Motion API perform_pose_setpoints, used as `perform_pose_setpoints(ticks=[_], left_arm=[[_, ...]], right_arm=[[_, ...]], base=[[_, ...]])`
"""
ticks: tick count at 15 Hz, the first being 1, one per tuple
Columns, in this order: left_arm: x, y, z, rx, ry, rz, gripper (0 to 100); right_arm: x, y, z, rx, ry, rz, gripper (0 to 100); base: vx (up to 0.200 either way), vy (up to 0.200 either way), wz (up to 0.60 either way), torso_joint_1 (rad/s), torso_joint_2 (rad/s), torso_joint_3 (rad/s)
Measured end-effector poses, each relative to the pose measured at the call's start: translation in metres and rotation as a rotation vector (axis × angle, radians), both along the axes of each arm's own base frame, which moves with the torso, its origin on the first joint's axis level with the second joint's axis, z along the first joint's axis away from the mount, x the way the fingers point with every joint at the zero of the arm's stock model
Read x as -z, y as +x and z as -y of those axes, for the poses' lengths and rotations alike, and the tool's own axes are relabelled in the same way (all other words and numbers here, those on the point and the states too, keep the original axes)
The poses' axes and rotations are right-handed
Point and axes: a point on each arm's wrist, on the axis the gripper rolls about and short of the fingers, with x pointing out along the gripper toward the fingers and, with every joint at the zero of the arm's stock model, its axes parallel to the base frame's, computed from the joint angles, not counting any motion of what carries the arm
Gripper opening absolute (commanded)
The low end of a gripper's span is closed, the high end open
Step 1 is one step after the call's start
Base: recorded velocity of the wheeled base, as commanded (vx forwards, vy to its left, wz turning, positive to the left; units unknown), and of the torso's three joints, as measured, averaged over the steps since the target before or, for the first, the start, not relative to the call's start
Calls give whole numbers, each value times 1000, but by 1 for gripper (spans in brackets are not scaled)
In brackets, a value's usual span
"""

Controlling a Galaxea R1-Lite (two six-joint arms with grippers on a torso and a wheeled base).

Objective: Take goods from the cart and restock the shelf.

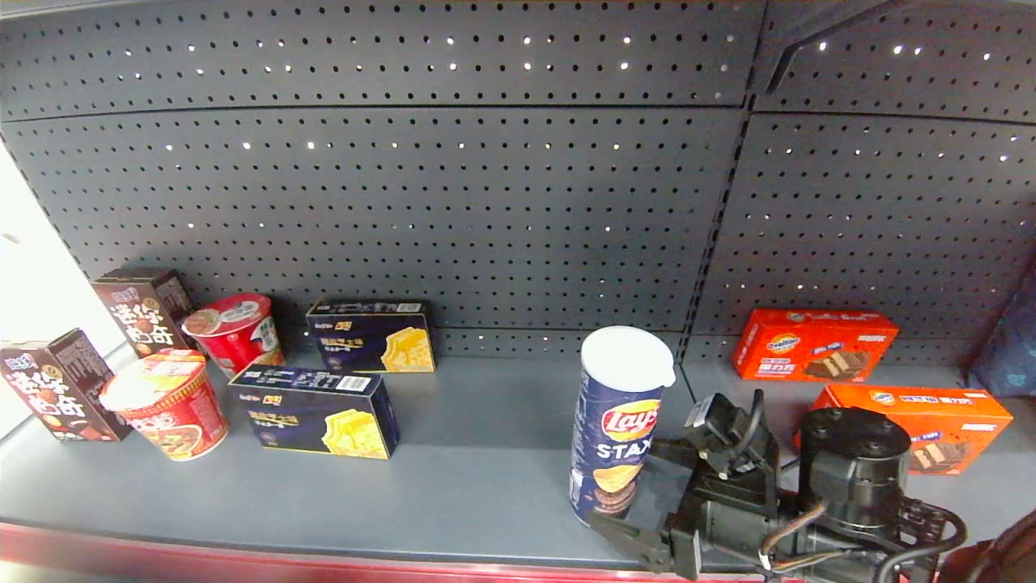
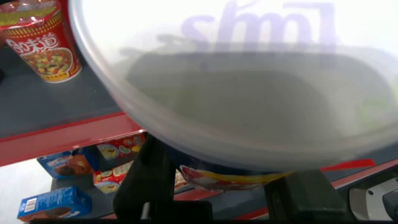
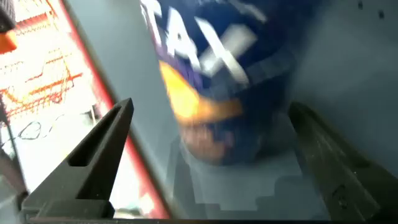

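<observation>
At the shelf [image 1: 486, 486] front, the chip can [image 1: 619, 421] is stood upright between the right gripper's [image 3: 211, 124] wide-open fingers, untouched, seemingly for release; a second can [image 2: 249, 93] is clamped by the left gripper [image 2: 221, 190].

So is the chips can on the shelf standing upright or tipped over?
Upright: the chips can stands on its base on the shelf, white lid on top.

two brown boxes [image 1: 57, 393], two noodle cups [image 1: 170, 413] and two navy boxes [image 1: 320, 409] at left; two orange boxes [image 1: 813, 344] at right.
</observation>
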Motion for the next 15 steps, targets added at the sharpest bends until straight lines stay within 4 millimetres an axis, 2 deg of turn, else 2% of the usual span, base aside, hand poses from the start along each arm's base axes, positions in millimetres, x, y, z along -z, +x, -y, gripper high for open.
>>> perform_pose_setpoints(ticks=[3, 6, 10, 15], left_arm=[[-2, -1, 0, -2, -1, 7, 0], [-4, -1, 0, -3, -1, 15, 0], [-4, -1, 0, -1, -2, 18, 0], [-5, -1, 0, -1, -2, 19, 0]], right_arm=[[-5, -15, 17, 48, -10, 0, 100], [-8, -16, 35, 116, -13, 1, 100], [-10, -3, 48, 200, -17, -1, 100], [-9, 19, 47, 242, -14, 6, 100]], base=[[0, 0, 0, 0, 0, 0], [0, 0, 0, 0, 0, 0], [0, 0, 0, 0, 0, 0], [0, 0, 0, 0, 0, 0]])
